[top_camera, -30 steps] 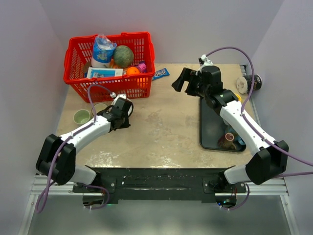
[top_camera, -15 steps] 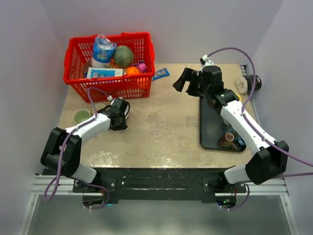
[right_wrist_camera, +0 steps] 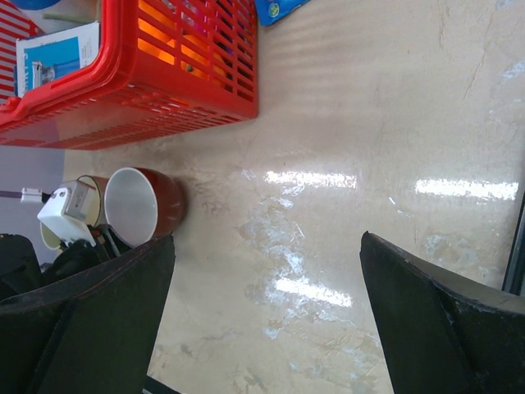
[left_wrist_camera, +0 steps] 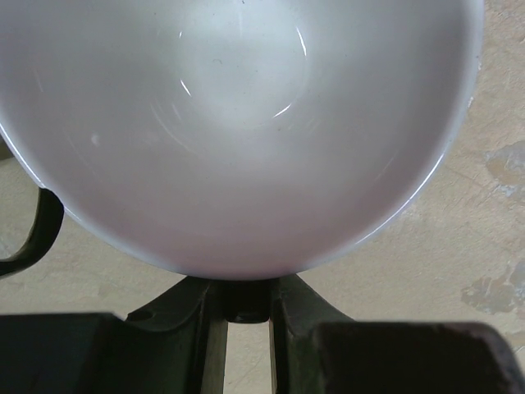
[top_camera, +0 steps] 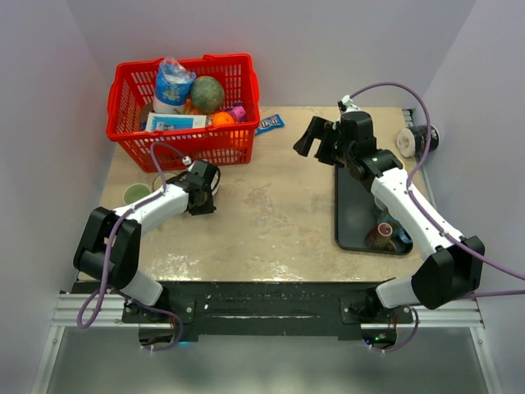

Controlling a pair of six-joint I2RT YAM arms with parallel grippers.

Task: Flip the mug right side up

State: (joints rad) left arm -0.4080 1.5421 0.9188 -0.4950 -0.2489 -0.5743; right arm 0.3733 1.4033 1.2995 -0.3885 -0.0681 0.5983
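The mug (right_wrist_camera: 131, 205) is red-brown outside and white inside. In the right wrist view it is tipped over, its mouth facing sideways, just in front of the red basket. Its white inside (left_wrist_camera: 238, 123) fills the left wrist view. My left gripper (left_wrist_camera: 246, 297) is shut on the mug's handle, one finger on each side of it. In the top view the left gripper (top_camera: 203, 189) covers the mug. My right gripper (top_camera: 317, 138) hangs above the far middle of the table. Its jaws (right_wrist_camera: 267, 246) stand wide open with only bare table between them.
The red basket (top_camera: 131, 144) of groceries stands at the back left, close behind the left gripper. Left of that gripper are a green cup (top_camera: 136, 194) and another small cup (top_camera: 164, 180). A black tray (top_camera: 353, 209) holding items lies at the right, and a blue packet (top_camera: 269, 125) lies beside the basket.
The left arm's elbow has swung in toward the table and the wrist has turned, with the gripper staying shut on the mug near the basket. The right arm has barely shifted.
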